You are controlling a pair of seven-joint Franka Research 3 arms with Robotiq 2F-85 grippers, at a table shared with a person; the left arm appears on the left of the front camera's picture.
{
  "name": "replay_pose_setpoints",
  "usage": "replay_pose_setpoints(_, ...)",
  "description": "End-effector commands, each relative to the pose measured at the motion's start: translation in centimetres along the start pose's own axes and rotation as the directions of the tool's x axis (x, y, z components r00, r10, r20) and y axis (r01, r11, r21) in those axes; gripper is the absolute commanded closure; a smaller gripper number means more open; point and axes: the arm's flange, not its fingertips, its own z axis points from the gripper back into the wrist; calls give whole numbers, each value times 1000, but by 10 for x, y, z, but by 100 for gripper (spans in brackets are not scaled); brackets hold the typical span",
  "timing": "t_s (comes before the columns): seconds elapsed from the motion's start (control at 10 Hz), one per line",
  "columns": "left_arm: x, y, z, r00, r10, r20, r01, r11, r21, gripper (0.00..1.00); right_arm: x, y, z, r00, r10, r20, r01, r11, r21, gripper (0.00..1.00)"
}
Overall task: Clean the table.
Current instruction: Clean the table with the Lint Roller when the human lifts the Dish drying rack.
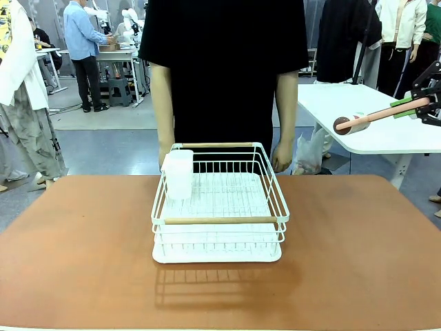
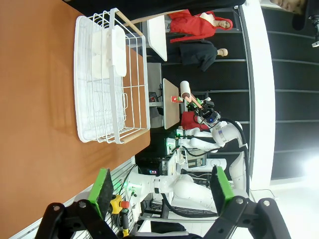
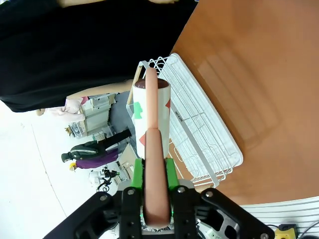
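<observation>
The terracotta table (image 1: 83, 262) carries a white wire rack (image 1: 220, 221) at its middle. At the far right, high above the table's edge, my right gripper (image 1: 420, 105) is shut on the pink handle of a lint roller (image 1: 372, 117), whose roll points left. In the right wrist view the handle (image 3: 153, 149) runs up between the green pads of the right gripper (image 3: 154, 172), with the rack (image 3: 199, 129) and table (image 3: 259, 59) beyond. My left gripper (image 2: 162, 191) stands open with nothing in it, off the table (image 2: 40, 124).
A white plastic container (image 1: 179, 174) stands in the rack's far left corner. A person in a black top (image 1: 224, 69) stands at the far side, hands hanging near the rack's back corners. A white-topped table (image 1: 386, 138) stands behind on the right.
</observation>
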Motion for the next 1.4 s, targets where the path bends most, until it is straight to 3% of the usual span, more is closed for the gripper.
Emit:
replay_pose_setpoints(0.0,-1,-1,2,1000,-3,1,3,1000,-3,0,-1,4,-2,1000,1,12,-1,1000,10,100)
replay_pose_setpoints(1.3,-1,-1,2,1000,-3,1,3,1000,-3,0,-1,4,-2,1000,1,12,-1,1000,10,100)
